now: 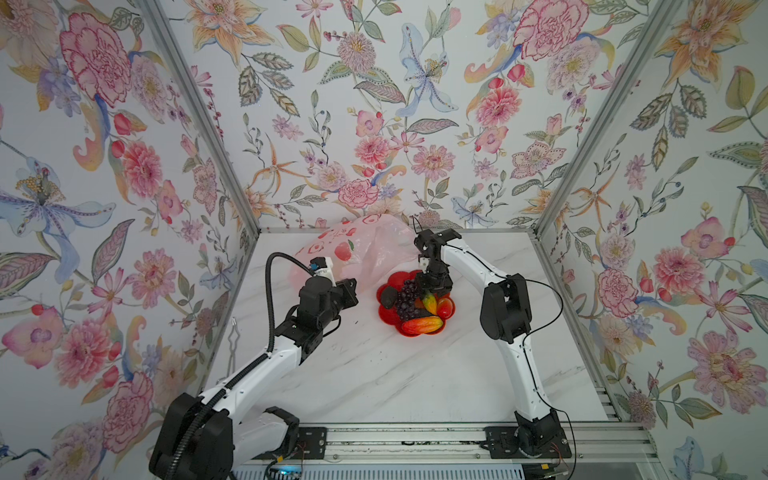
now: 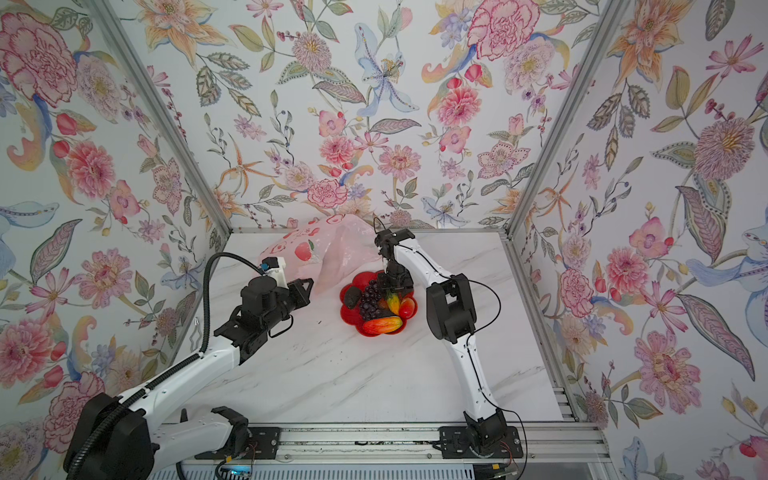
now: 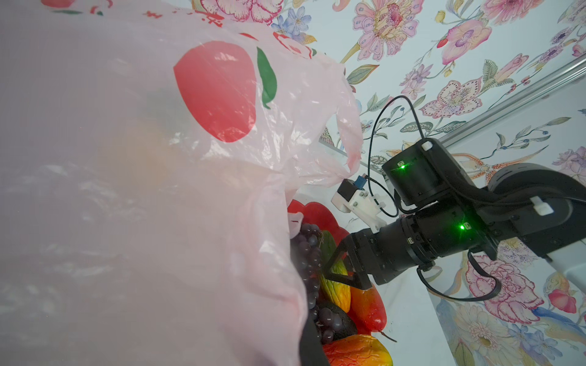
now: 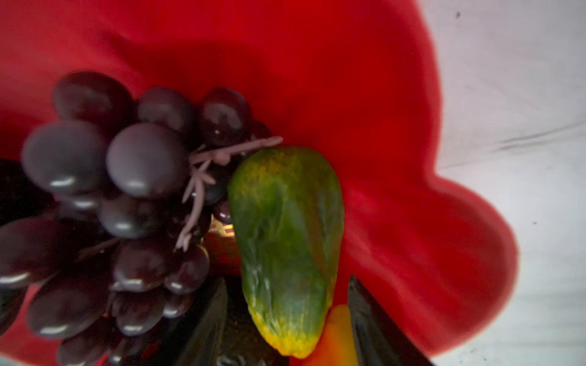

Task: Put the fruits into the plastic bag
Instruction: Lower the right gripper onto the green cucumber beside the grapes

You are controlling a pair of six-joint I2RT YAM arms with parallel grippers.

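1. We count one plastic bag, pale pink with red fruit prints. It is heaped at the far side of the marble table, just beside one red flower-shaped dish.
2. We count six fruits, all in the dish:
   - one grape bunch
   - two dark avocado-like pieces
   - one green-yellow oblong
   - two red-orange ones: a long mango shape at the near rim and a rounder mango shape beside it
3. In the left wrist view a faint orange-yellow blur shows through the bag's film. We cannot count what lies inside.
4. We count two grippers. The left gripper is clenched on the bag's near edge, and the film stands raised from there.
5. The right gripper hangs low over the dish. Its jaws stand apart on either side of the green-yellow oblong, with a narrow gap on each side. The oblong lies in the dish against the grape bunch.
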